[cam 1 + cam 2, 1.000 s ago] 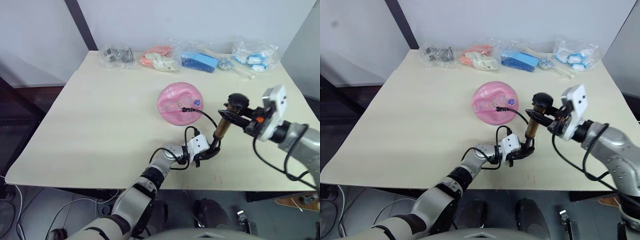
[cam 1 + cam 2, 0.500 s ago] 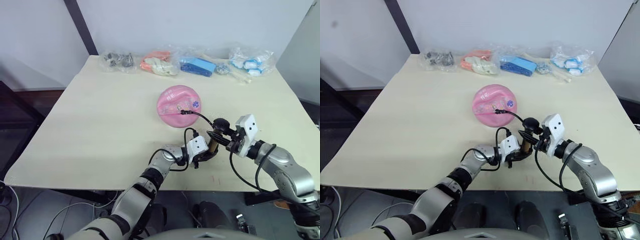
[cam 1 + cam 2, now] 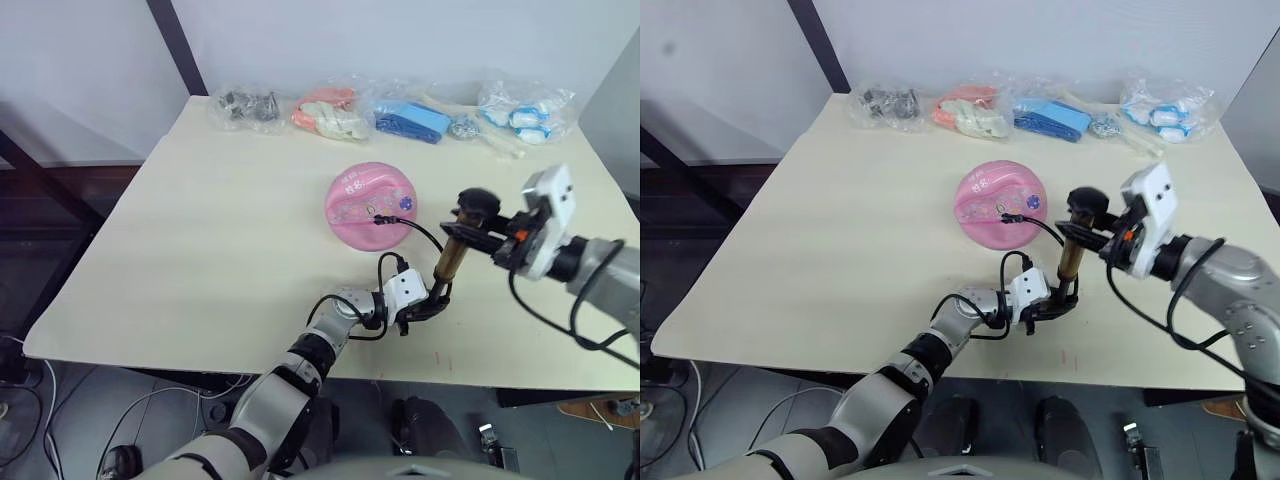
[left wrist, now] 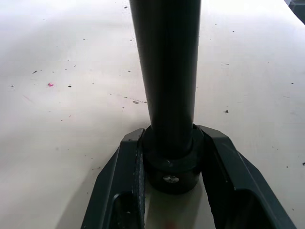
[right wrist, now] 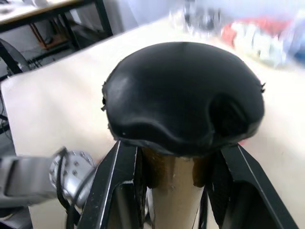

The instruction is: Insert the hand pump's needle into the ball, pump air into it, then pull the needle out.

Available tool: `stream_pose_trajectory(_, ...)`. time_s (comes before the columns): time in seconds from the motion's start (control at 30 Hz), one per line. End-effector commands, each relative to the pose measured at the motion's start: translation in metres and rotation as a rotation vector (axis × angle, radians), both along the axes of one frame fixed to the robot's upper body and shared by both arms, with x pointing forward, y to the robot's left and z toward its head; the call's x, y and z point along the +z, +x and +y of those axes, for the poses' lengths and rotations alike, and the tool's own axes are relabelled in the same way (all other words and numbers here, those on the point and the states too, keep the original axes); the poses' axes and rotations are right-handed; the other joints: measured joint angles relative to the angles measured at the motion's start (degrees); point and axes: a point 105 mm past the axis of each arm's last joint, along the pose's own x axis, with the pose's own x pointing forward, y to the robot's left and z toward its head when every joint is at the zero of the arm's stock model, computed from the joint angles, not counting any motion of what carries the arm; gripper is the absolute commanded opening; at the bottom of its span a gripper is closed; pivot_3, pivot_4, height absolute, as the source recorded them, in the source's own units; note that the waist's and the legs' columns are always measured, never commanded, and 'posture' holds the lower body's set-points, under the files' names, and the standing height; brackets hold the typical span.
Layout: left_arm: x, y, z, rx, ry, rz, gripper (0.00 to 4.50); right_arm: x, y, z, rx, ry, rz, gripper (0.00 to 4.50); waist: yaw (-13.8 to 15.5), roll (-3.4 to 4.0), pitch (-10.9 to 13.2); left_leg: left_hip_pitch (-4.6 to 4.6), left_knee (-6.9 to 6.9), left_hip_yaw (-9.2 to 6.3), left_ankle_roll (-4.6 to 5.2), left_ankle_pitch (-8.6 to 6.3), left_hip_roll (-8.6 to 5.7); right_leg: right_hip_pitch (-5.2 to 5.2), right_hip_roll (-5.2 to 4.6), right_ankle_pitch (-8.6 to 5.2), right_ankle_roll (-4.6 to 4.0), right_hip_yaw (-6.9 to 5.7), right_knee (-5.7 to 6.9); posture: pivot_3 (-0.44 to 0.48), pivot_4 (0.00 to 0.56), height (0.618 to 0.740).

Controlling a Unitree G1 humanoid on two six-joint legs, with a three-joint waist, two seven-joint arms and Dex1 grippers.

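We see the slim bronze-gold hand pump (image 3: 447,262) upright on the desk (image 3: 200,230), hose reaching the pink rubber ball (image 3: 371,205). Left fingers (image 4: 119,191) clamp its black base; right fingers (image 5: 119,186) grip beneath the handle, arm raised.

Nothing legible anywhere; the small cartoon stickers on the pink rubber ball (image 3: 371,204) are too tiny to read.

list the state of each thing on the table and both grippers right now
hand pump: upright on the table, handle raised
needle: in the ball's near side
ball: resting on the table, partly limp
left gripper: shut on the pump's black base
right gripper: shut just under the pump's black handle
plastic bags: lying along the far edge
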Motion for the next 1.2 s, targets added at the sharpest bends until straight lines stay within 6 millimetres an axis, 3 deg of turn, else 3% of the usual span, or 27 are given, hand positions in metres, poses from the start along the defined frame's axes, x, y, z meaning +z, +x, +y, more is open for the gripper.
stream_pose_trajectory(0.03,-0.029,-0.016,0.005,-0.022,0.098,0.08,1.12,0.045,-0.012,-0.005,0.003,0.02,-0.152,1.05,0.0,-0.04,0.0,0.01,0.0,-0.03,0.0,0.0,0.0,0.01,0.01,0.0,0.0,-0.03,0.0,0.0,0.15,0.74)
stream_pose_trajectory(0.17,-0.029,-0.018,0.003,-0.028,0.096,0.079,1.12,0.052,-0.013,-0.004,0.0,0.038,-0.155,1.05,0.0,-0.06,0.0,-0.03,0.0,-0.02,0.0,0.0,0.02,-0.01,0.01,0.02,-0.04,-0.03,0.0,0.0,0.15,0.74)
stream_pose_trajectory(0.33,-0.03,-0.02,0.002,-0.032,0.097,0.08,1.12,0.016,-0.007,0.005,-0.008,0.02,-0.069,1.05,0.0,-0.07,0.0,-0.06,0.0,-0.01,0.0,0.0,0.0,-0.02,0.0,0.05,-0.08,-0.02,-0.01,0.0,0.15,0.74)
stream_pose_trajectory(0.5,-0.031,-0.019,0.002,-0.026,0.099,0.08,1.12,-0.077,-0.002,0.007,-0.061,-0.102,0.133,1.05,0.0,-0.34,-0.2,0.15,-0.02,-0.03,0.01,0.0,0.03,0.17,0.03,-0.04,0.05,-0.06,-0.01,0.0,0.15,0.74)
stream_pose_trajectory(0.63,-0.031,-0.018,0.003,-0.017,0.101,0.081,1.12,-0.118,-0.007,0.022,-0.051,-0.039,0.215,1.05,-0.1,-0.5,-0.6,0.3,0.0,-0.02,0.0,0.0,0.06,0.27,0.05,-0.07,0.1,-0.05,0.01,0.0,0.15,0.74)
stream_pose_trajectory(0.9,-0.029,-0.016,0.005,-0.013,0.096,0.079,1.12,-0.196,-0.018,0.023,-0.087,-0.057,0.37,1.05,-0.2,-0.79,-1.6,0.42,-0.03,-0.07,0.0,0.0,0.19,0.35,0.2,-0.08,0.05,-0.09,0.02,0.0,0.15,0.74)
stream_pose_trajectory(1.0,-0.029,-0.013,0.013,-0.009,0.095,0.079,1.12,-0.19,-0.015,0.019,-0.096,-0.047,0.344,1.05,-0.4,-0.85,-1.7,0.46,-0.06,-0.09,0.0,-0.01,0.22,0.38,0.25,-0.09,0.03,-0.09,0.02,0.0,0.15,0.74)
stream_pose_trajectory(1.2,-0.028,-0.014,0.013,-0.012,0.091,0.08,1.12,-0.121,0.004,0.007,-0.111,0.004,0.154,1.05,-0.4,-0.53,-1.4,0.39,-0.09,-0.14,0.0,-0.01,0.24,0.33,0.26,-0.1,-0.01,-0.12,0.02,0.0,0.15,0.74)
